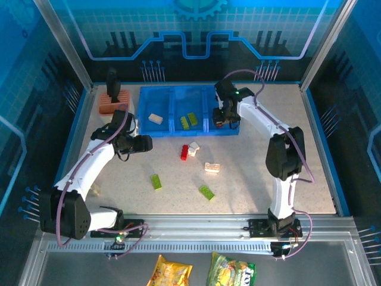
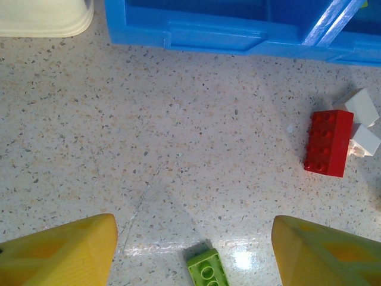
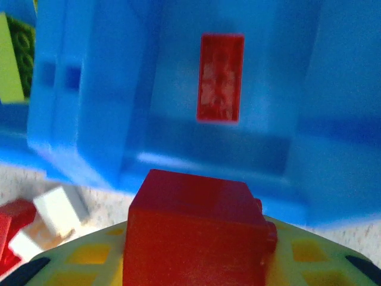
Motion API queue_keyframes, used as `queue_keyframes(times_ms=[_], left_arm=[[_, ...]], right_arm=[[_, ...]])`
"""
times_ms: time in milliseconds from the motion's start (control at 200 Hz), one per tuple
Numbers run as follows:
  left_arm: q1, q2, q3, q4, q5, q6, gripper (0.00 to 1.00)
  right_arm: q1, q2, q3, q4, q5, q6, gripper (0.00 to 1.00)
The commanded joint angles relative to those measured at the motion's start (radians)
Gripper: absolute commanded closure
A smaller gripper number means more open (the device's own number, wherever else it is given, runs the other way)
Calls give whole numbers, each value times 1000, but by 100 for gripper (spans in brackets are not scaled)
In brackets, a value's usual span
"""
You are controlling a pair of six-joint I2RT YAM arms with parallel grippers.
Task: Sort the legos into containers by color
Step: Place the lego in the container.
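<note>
So, drop-off step right now. The right arm (image 1: 280,149) has its jaws clamped on a red lego (image 3: 196,229). On the right wrist cam it's sitting right at the near wall of the blue tray (image 3: 89,119), facing the right-hand compartment, where another red one (image 3: 220,77) is lying on the floor. The top cam puts those jaws over the near end of that same compartment. I honestly can't tell whether the brick has cleared the rim.

Sorting so far looks sane: a cream lego (image 1: 156,118) in the left compartment and green legos (image 1: 189,119) in the middle one.

The left arm (image 1: 95,161) hovers low over the bench (image 2: 119,149) with its jaws wide and empty. A green lego (image 2: 207,271) sits between the yellow fingertips (image 2: 65,253) at the bottom edge of its cam. Off to the right there's a loose red lego (image 2: 327,143) with white ones (image 2: 360,107) touching it.

Next, I reckon I need to nudge the right arm a touch further in over the wall, then open up so the brick lands by its twin. After that the left arm could come down on that green one.
</note>
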Motion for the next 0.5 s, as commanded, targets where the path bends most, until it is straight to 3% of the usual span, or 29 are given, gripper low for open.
queue_keyframes(times_ms=[0,325,495], left_arm=[[13,7,-16,8,12,21,30],[13,7,-19,8,12,20,30],[13,7,-20,8,12,20,30]], right_arm=[[-22,95,116,-53,12,-34,57],[-54,370,428,-45,74,-31,57],[-67,461,509,3,90,-30,56]])
